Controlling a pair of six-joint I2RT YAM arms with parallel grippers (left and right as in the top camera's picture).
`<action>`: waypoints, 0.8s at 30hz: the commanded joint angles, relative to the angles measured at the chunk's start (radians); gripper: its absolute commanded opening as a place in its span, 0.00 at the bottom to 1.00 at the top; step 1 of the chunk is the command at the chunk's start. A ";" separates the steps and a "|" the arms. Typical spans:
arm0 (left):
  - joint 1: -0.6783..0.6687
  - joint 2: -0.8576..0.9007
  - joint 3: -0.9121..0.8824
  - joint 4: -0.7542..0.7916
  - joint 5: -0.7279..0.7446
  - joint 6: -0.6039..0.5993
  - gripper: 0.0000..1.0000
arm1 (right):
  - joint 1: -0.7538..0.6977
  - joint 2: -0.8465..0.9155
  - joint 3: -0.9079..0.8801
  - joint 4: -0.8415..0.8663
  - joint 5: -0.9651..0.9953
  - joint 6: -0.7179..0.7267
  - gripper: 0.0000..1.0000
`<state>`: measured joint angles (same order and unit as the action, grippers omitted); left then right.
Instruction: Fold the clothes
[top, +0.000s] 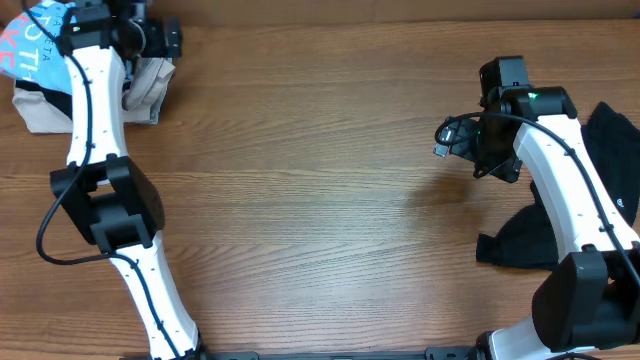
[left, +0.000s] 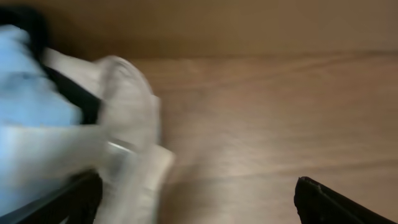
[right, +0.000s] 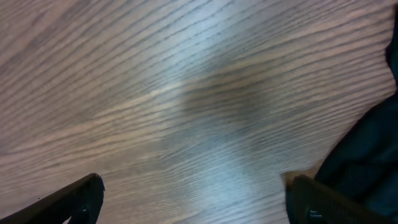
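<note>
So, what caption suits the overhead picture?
At a wooden table: left gripper open beside the clothes pile, right gripper open near black garments.

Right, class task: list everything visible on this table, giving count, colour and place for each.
T-shirt: one, light blue, lettered, pile at far left corner.
beige garment: one, beige, same pile.
black fabric: count unclear, black, right edge, partly behind the arm; black strip in left pile.
table: one, brown wood, beneath everything.
left arm, right arm: two, white and black, one each side.
left gripper: one, black, open, at the pile's edge.
right gripper: one, black, open, over bare wood.
</note>
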<state>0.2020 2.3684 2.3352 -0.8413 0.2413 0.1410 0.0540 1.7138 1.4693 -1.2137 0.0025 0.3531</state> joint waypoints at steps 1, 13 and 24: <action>-0.013 -0.127 0.074 -0.049 0.048 -0.034 1.00 | -0.003 -0.021 0.093 -0.020 -0.007 -0.074 1.00; -0.033 -0.385 0.122 -0.235 0.048 -0.033 1.00 | -0.003 -0.138 0.543 -0.233 -0.004 -0.126 1.00; -0.033 -0.380 0.122 -0.236 0.047 -0.033 1.00 | -0.003 -0.311 0.673 -0.345 -0.094 -0.118 1.00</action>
<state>0.1761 1.9812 2.4592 -1.0782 0.2775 0.1249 0.0540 1.4147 2.1288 -1.5600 -0.0544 0.2413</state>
